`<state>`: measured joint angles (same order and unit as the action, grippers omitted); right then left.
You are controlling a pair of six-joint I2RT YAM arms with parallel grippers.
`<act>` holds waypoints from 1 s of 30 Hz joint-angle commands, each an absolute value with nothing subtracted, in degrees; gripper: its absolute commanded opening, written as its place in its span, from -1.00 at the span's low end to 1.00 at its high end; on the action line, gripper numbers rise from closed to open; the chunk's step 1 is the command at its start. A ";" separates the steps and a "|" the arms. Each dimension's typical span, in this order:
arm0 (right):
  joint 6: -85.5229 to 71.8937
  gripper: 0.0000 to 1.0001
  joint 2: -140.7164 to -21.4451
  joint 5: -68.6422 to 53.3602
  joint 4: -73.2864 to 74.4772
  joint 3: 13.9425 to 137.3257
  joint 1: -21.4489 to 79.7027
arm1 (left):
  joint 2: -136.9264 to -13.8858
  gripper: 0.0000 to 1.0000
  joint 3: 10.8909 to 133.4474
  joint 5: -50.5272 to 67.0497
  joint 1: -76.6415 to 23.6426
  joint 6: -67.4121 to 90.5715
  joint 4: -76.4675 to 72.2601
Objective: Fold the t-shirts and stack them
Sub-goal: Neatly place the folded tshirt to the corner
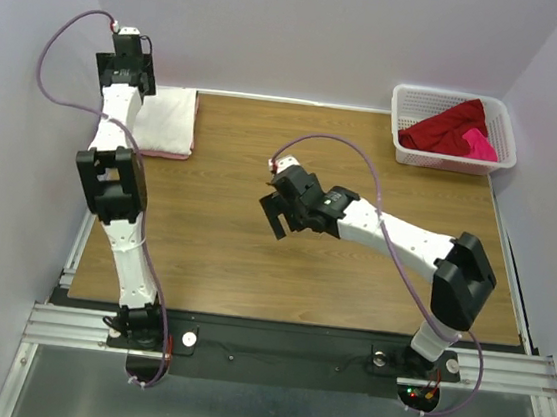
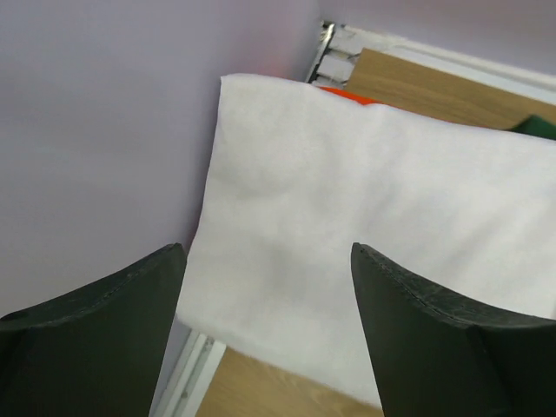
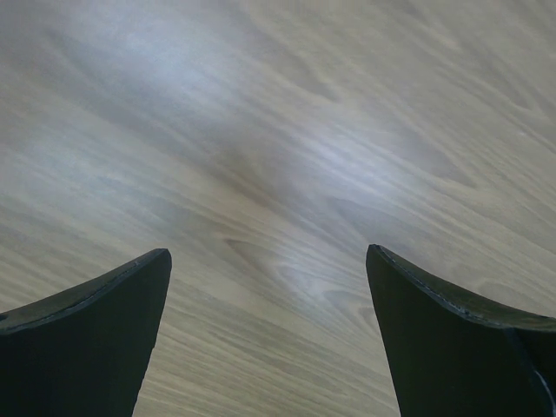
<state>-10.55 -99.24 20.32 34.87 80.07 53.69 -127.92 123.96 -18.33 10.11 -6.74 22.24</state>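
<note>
A folded white t-shirt (image 1: 168,120) lies at the table's back left corner, with a pink edge (image 1: 159,154) showing under its near side. My left gripper (image 1: 130,81) hovers over its left end, open and empty. In the left wrist view the white t-shirt (image 2: 347,200) fills the space beyond the left gripper (image 2: 268,252), with a red sliver (image 2: 347,94) and a dark green bit (image 2: 539,128) at its far edge. My right gripper (image 1: 276,213) hangs open over bare wood mid-table, and the right gripper (image 3: 268,254) holds nothing. A dark red t-shirt (image 1: 449,127) and a magenta one (image 1: 479,144) lie crumpled in the basket.
The white lattice basket (image 1: 404,142) stands at the back right corner. Grey walls close in behind and on both sides. A metal rail (image 2: 334,48) runs along the table's left edge by the folded shirt.
</note>
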 commanded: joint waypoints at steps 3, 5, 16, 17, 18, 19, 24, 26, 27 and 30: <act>-16.69 1.00 -86.50 28.91 37.17 77.79 45.10 | -99.64 0.77 112.43 -3.36 9.40 2.10 20.56; -18.62 1.00 -82.29 32.15 39.19 77.35 41.94 | -93.81 0.78 107.18 -0.28 9.32 4.03 21.35; -23.37 1.00 -61.29 47.72 48.68 82.70 35.68 | -52.49 0.86 87.28 -7.19 4.15 15.46 29.87; -23.64 1.00 -59.52 47.81 48.95 83.14 35.60 | -50.64 0.86 86.06 -7.73 2.91 18.51 30.84; -23.56 1.00 -57.94 47.46 48.96 83.67 35.60 | -48.88 0.86 83.09 -8.43 2.03 19.24 32.42; -23.29 1.00 -54.70 47.29 48.96 83.67 35.60 | -44.26 0.86 81.14 -8.00 0.89 20.12 32.61; -21.01 1.00 -47.12 49.04 48.61 81.92 35.68 | -29.46 0.86 74.35 -11.86 -1.65 19.78 36.11; -20.74 1.00 -44.84 49.22 48.17 79.64 35.60 | -26.20 0.86 74.97 -13.70 -2.72 18.46 38.66; -20.66 1.00 -42.48 49.65 47.99 77.98 35.60 | -24.19 0.86 75.49 -15.02 -2.81 17.67 40.59; -19.79 1.00 -37.73 49.75 46.41 75.86 35.68 | -19.36 0.86 74.63 -18.09 -2.81 16.35 40.79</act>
<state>-21.10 -40.64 47.70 47.59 78.61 35.66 -24.23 74.32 -12.21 -2.55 18.11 39.72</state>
